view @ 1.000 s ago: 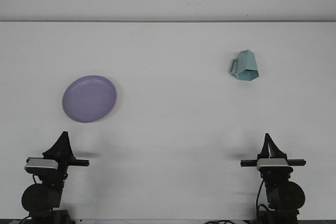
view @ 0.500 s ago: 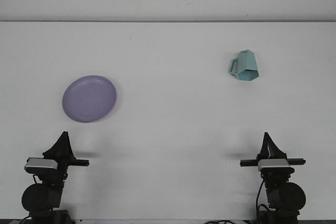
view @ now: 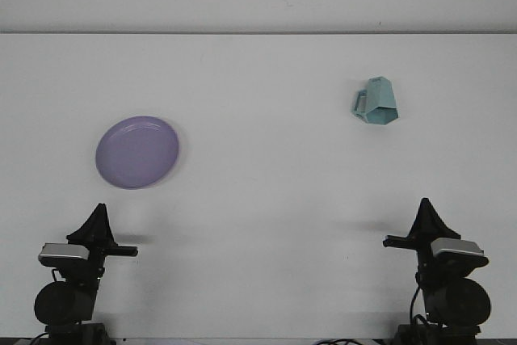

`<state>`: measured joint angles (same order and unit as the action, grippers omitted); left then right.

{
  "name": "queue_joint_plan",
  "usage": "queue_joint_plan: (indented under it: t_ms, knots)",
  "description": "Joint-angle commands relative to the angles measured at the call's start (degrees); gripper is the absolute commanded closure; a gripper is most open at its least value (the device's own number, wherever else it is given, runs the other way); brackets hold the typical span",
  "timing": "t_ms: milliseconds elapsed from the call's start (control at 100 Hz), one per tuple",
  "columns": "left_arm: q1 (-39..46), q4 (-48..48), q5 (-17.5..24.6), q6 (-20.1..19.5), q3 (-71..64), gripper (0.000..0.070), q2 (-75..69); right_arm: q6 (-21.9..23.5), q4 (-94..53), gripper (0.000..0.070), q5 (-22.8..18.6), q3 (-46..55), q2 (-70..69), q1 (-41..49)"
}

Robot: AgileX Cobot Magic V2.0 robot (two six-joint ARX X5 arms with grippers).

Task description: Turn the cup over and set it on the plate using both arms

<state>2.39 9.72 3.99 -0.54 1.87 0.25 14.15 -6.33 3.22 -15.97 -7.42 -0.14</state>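
Note:
A teal faceted cup (view: 376,102) lies on its side on the white table at the far right, its handle pointing left. A purple plate (view: 137,151) sits flat at the left. My left gripper (view: 98,219) rests near the front edge, below the plate, its fingers drawn together to a point. My right gripper (view: 426,214) sits near the front right, well short of the cup, its fingers also meeting at a tip. Neither holds anything.
The white table (view: 258,183) runs back to a pale wall at the far edge. Between the plate and the cup there is only bare tabletop.
My right arm has shifted a little to the right and turned. The left arm, the cup and the plate have stayed where they were.

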Motion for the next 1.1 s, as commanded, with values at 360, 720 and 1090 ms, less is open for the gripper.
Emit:
queue_joint_plan:
  t_ms: [360, 720, 1090]
  knots:
    - [0.2, 0.3, -0.2, 0.1, -1.0, 0.0687, -0.1, -21.6, 9.3, 0.0528, 0.2, -18.1, -30.8, -0.4]
    - [0.2, 0.3, -0.2, 0.1, -1.0, 0.0687, -0.1, -26.5, 34.1, 0.0136, -0.5, -18.1, -60.7, -3.5]
    - [0.2, 0.3, -0.2, 0.1, -1.0, 0.0687, -0.1, -30.5, 56.5, 0.0136, -5.6, -23.5, -89.5, -8.2]
